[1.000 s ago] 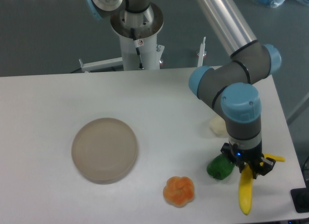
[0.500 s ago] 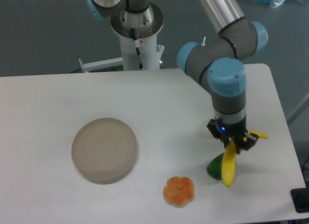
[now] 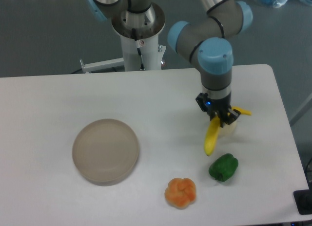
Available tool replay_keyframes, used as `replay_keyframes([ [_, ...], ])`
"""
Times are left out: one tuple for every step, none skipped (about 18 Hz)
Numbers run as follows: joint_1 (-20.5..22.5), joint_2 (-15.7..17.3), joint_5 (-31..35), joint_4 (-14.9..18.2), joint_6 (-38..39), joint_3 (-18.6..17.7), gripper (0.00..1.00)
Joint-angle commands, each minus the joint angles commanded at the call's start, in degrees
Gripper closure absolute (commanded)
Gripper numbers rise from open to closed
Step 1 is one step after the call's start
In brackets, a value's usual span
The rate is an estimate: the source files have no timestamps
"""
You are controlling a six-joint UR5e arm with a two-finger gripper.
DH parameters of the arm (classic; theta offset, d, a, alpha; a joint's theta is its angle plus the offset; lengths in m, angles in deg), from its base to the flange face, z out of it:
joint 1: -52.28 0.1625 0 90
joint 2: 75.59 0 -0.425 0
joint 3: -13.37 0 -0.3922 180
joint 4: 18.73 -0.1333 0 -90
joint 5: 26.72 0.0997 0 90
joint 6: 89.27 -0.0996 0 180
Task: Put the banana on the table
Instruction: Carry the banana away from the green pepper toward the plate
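Observation:
The yellow banana (image 3: pixel 212 136) hangs from my gripper (image 3: pixel 217 117), which is shut on its upper end; its bent stem (image 3: pixel 242 110) sticks out to the right. The banana points down and slightly left, held above the white table (image 3: pixel 48 104), right of centre. Whether its lower tip touches the table I cannot tell. The gripper's fingers are mostly in view around the banana's upper end.
A round beige-grey plate (image 3: pixel 106 151) lies left of centre. A green pepper (image 3: pixel 224 167) sits just below and right of the banana. An orange lobed fruit (image 3: pixel 180 192) lies near the front edge. A pale object (image 3: pixel 228 130) sits behind the banana.
The arm has carried the banana up and to the left, away from the front right corner, past the green pepper, which is now fully uncovered.

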Motion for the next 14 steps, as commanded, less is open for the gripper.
replay_keyframes([
  [-0.6,-0.1,0.0,0.2,3.5,-0.4,0.74],
  [-1.3,-0.2,-0.1,0.2,6.7,-1.0,0.74],
  [-2.0,-0.3,-0.1,0.3,9.9,-1.1,0.74],
  [-2.6,-0.4,-0.1,0.3,12.4,-1.1,0.74],
  [-3.5,-0.5,-0.1,0.4,14.8,-1.0,0.75],
  [-4.6,-0.7,-0.3,0.3,16.4,-0.9,0.75],
  [-5.2,-1.0,-0.5,0.3,17.8,-1.0,0.75],
  [-5.9,-1.7,-0.7,0.3,19.9,-0.8,0.75],
  [-6.7,-2.5,-0.6,0.2,21.9,-0.8,0.75],
  [-7.2,-3.3,-0.3,0.0,23.1,-1.0,0.75],
  [-7.6,-4.0,-0.4,-0.1,23.5,-1.1,0.75],
  [-7.7,-4.7,-0.6,-0.3,23.6,-1.1,0.75],
  [-7.8,-5.4,-0.6,-0.3,23.6,-1.1,0.75],
  [-8.2,-6.0,-0.4,-0.3,23.7,-1.0,0.75],
])
